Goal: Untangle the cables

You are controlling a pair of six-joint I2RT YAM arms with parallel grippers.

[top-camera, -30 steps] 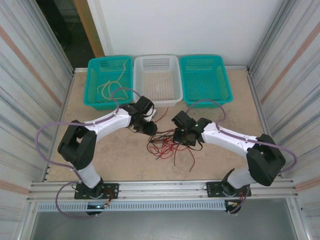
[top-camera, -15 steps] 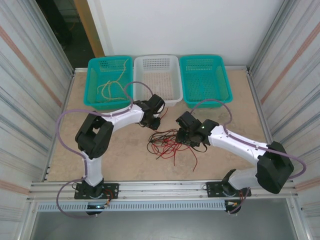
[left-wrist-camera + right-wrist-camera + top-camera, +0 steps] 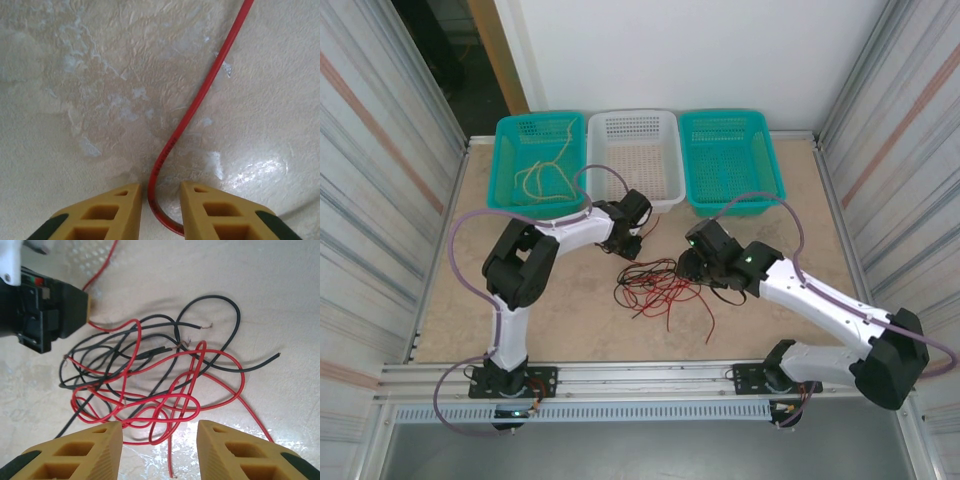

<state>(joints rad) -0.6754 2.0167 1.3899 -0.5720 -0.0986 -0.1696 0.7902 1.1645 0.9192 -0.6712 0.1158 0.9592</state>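
Note:
A tangle of thin red and black cables (image 3: 655,285) lies on the table between my two grippers. Yellow cables (image 3: 542,176) lie apart in the left teal basket (image 3: 507,160). My left gripper (image 3: 625,247) is low at the tangle's far left end. In the left wrist view it (image 3: 160,187) is open by a narrow gap, and a single red cable (image 3: 200,95) runs between the fingers unpinched. My right gripper (image 3: 160,425) is partly open well above the tangle (image 3: 150,370), with red loops below its fingers. A black cable (image 3: 235,315) arcs beyond them.
Three baskets stand along the back edge: the left teal one, an empty white one (image 3: 633,165) and an empty teal one (image 3: 730,160). Corrugated walls close both sides. The left gripper's black body (image 3: 50,310) sits to the left of the right gripper.
The left arm has folded in, and its gripper has shifted right and back to the tangle's far end. The right arm has stretched out, its gripper edging right. The tangle has barely moved.

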